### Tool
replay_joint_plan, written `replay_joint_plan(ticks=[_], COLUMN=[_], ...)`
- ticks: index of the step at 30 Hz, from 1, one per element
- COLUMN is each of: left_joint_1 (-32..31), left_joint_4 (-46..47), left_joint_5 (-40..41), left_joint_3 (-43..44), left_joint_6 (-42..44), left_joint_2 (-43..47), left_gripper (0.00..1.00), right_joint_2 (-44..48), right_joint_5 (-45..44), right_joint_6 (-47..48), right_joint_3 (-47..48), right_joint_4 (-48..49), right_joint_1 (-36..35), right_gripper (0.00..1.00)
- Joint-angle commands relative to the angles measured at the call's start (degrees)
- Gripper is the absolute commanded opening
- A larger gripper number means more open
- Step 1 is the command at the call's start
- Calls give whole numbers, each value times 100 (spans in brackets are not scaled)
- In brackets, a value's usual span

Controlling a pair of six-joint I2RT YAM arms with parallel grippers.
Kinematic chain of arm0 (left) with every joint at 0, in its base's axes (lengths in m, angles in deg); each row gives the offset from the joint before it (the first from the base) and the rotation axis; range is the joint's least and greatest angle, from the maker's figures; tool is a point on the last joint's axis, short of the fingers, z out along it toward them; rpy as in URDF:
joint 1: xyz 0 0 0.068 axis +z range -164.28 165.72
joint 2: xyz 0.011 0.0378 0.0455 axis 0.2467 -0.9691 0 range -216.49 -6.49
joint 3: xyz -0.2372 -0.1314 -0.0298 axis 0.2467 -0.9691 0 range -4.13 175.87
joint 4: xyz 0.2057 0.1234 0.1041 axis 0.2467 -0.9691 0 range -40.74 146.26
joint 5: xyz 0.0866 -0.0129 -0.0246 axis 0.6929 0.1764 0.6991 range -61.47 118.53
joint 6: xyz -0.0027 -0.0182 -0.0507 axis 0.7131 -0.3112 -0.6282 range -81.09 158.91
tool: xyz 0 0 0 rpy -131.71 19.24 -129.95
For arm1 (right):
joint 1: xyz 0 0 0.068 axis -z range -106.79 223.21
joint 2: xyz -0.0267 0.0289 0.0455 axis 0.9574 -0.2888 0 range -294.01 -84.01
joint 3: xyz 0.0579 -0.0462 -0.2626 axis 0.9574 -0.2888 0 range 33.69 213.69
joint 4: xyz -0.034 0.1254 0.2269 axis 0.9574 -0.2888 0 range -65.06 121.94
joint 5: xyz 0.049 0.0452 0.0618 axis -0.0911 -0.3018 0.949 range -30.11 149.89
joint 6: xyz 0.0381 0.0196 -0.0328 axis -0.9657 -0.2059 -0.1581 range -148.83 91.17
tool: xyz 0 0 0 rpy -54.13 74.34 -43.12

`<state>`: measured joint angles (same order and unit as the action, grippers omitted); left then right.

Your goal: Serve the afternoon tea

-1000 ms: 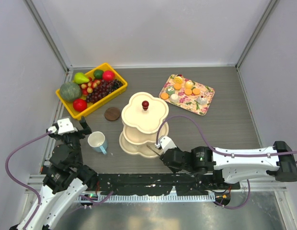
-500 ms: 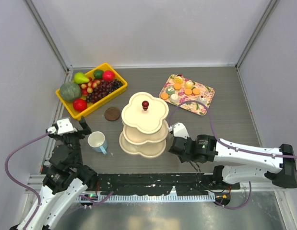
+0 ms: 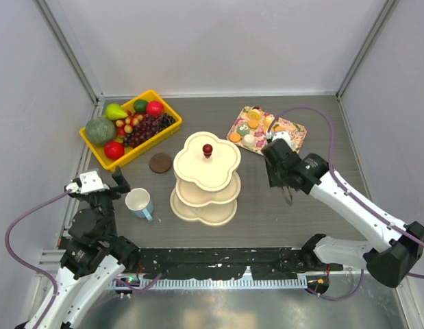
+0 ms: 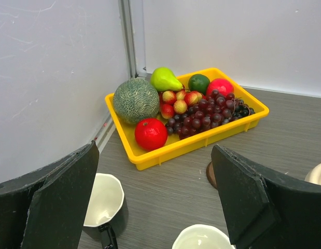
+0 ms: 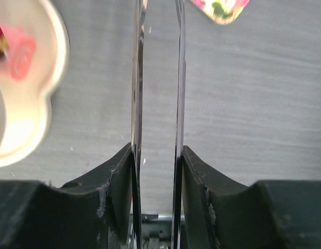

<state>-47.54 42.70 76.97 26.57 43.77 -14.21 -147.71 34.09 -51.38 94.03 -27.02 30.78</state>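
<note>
We are starting nearest the arms, left of the cream three-tier stand (image 3: 191, 163). The left fingers (image 3: 119, 181) are spreading wide and holding nothing, hovering over the bench (image 3: 266, 223). Below them, in the left wrist view, the dark mug (image 4: 104, 199) is standing upright. Just beside it, closer to the stand, the pale blue mug (image 3: 138, 203) is sitting with its handle pointing toward the arms.

Right of the stand we are watching the right fingers (image 3: 285, 185). They are clamping a pair of thin metal tongs (image 5: 137, 78), the two blades standing slightly apart over bare bench, clear of the stand's rim. The stand itself is sitting upright, red knob (image 3: 207, 149) on top.

Just behind-left of the stand a brown round disc (image 3: 160, 162) is lying flat. Farther back, right of the stand, the pastries (image 3: 244, 129) and orange biscuits (image 3: 253, 124) are resting on the floral tray (image 3: 298, 137). Far back-left of the stand, the yellow bin (image 3: 146, 145) is holding fruit.
</note>
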Motion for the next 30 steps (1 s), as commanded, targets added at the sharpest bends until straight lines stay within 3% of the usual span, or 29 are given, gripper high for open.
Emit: replay_joint_plan(ticks=[1, 7, 15, 23, 30], left_joint_1=[21, 21, 21, 21, 21], left_joint_4=[187, 179, 178, 258, 345], left_joint_5=[-72, -160, -248, -283, -344], left_joint_3=[15, 6, 6, -55, -134], left_joint_6=[-108, -178, -214, -161, -38], left_joint_2=[78, 70, 43, -80, -194], left_gripper=[98, 98, 98, 98, 98], right_joint_2=[-449, -1573, -2497, -3446, -4237], right_joint_5=[479, 1270, 2201, 2791, 2695], right_joint_6=[1102, 2069, 3097, 4064, 4635], right_joint_3=[986, 1691, 1938, 2491, 3027], right_joint_4=[981, 1904, 3153, 3461, 3549], right_joint_1=[883, 1895, 2792, 3110, 3180], right_gripper=[43, 43, 43, 43, 45])
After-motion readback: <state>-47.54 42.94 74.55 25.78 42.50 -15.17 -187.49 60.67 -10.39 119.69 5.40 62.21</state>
